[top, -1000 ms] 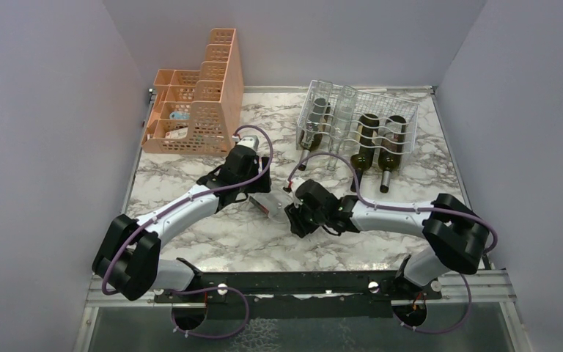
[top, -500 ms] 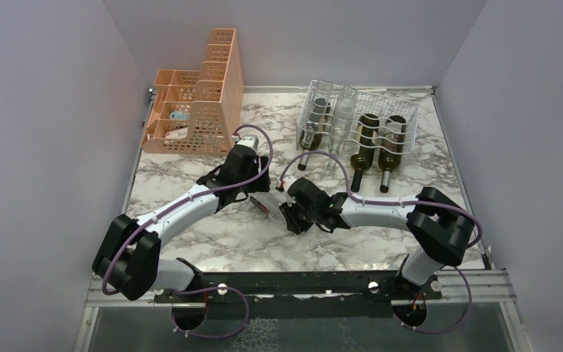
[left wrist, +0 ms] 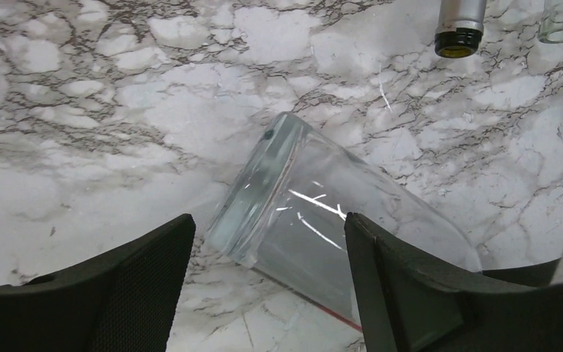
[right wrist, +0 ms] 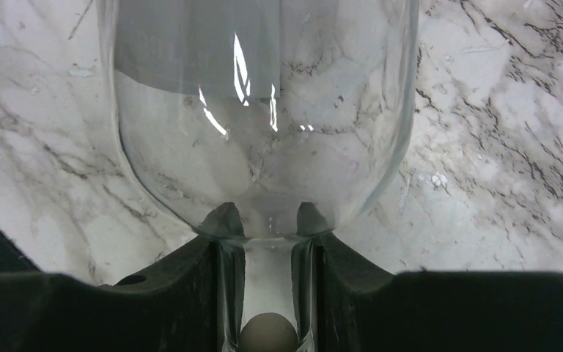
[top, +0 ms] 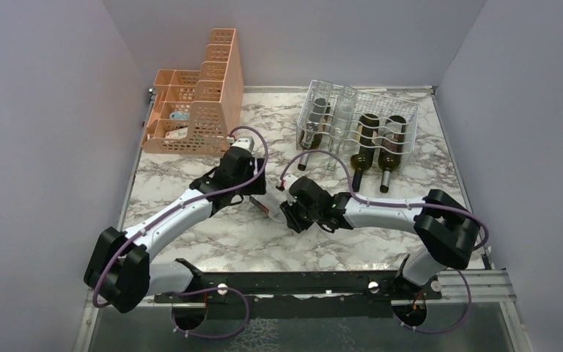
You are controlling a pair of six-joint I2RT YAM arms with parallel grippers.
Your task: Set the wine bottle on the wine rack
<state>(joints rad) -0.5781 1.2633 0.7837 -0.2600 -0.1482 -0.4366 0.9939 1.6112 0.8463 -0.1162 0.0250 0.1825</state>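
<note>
A clear glass wine bottle (top: 267,204) lies on its side on the marble table, between my two grippers. My right gripper (top: 286,213) is shut on its neck; in the right wrist view the neck (right wrist: 267,293) sits pinched between the black fingers, and the bottle's body (right wrist: 264,110) stretches away. My left gripper (left wrist: 267,242) is open and straddles the bottle's base (left wrist: 253,205), with a gap showing on its left side. The wine rack (top: 403,110), made of silvery wire, stands at the back right.
The rack holds three dark bottles (top: 367,138) and two clear ones (top: 345,110), their necks pointing toward me. One dark bottle mouth (left wrist: 457,33) shows at the top of the left wrist view. A peach perforated organizer (top: 198,110) stands at the back left.
My right gripper has shut on the clear bottle's neck and shifted slightly left. The left arm's elbow has swung left while its gripper stays over the bottle's base.
</note>
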